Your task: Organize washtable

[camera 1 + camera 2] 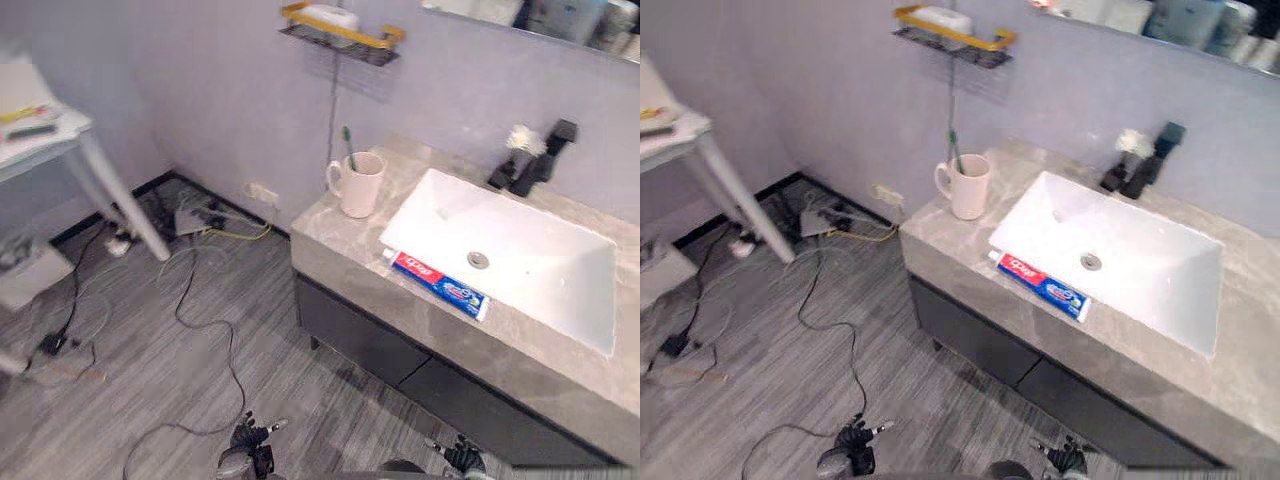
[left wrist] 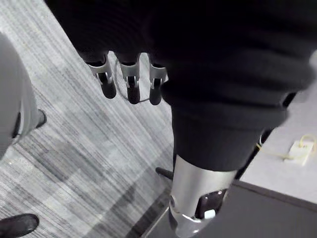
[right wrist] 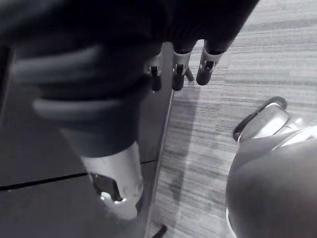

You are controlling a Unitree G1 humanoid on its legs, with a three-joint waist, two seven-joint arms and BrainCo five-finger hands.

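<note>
No step had begun — the left robot hand (image 2: 130,82) and right robot hand (image 3: 177,74) hung loose and empty. The red-and-blue toothpaste tube (image 1: 436,284) lay on the grey stone table (image 1: 330,236), just beside the white sink (image 1: 440,215) — a reach up looked needed next.

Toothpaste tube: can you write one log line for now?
toothpaste tube: lying on counter at sink front edge | left hand: open, empty | right hand: open, empty

Reference: sink (image 1: 520,260).
- toothbrush (image 1: 348,140) in mug (image 1: 358,185), left of sink: lower handle hidden inside mug.
- Pale object (image 1: 521,138) by faucet (image 1: 535,160), behind sink: too blurred to identify.
- mirror (image 1: 540,15) above sink: cut by top edge.
- countertop (image 1: 330,228): runs out of frame right of sink.
- left hand (image 1: 248,437) and right hand (image 1: 463,457), in front of sink: cut by bottom edge.
</note>
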